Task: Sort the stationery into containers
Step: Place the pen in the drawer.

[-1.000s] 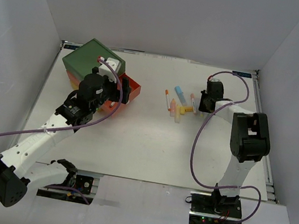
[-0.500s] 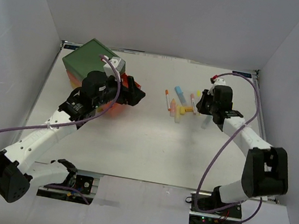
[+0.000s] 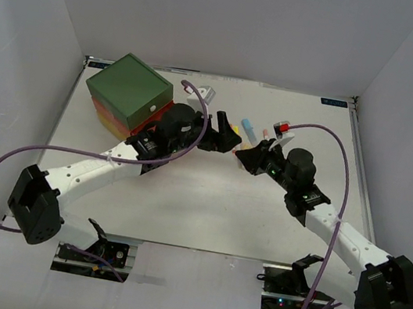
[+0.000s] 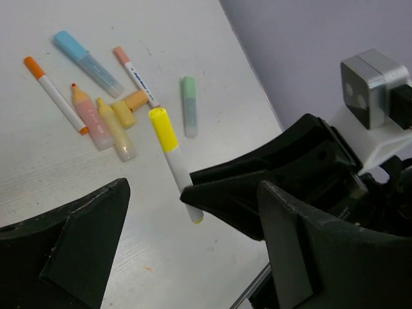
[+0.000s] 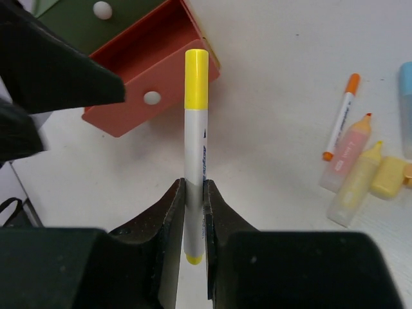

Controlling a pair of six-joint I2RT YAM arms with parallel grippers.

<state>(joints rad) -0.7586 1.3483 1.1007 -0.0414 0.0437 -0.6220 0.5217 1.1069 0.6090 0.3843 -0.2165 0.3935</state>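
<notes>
Your right gripper pinches the yellow-capped pen, blue print unreadable; left gripper gapes wide; red drawer at 10 o'clock.

The white table carries the drawer chest and a loose cluster of pens and markers.

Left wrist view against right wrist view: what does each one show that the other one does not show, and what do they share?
Only the left wrist view shows the mint green marker and the pink-capped pen. Only the right wrist view shows the open orange-red drawer with its white knob. Both show the yellow-capped pen pinched in the right hand, and also the orange-capped pen.
</notes>
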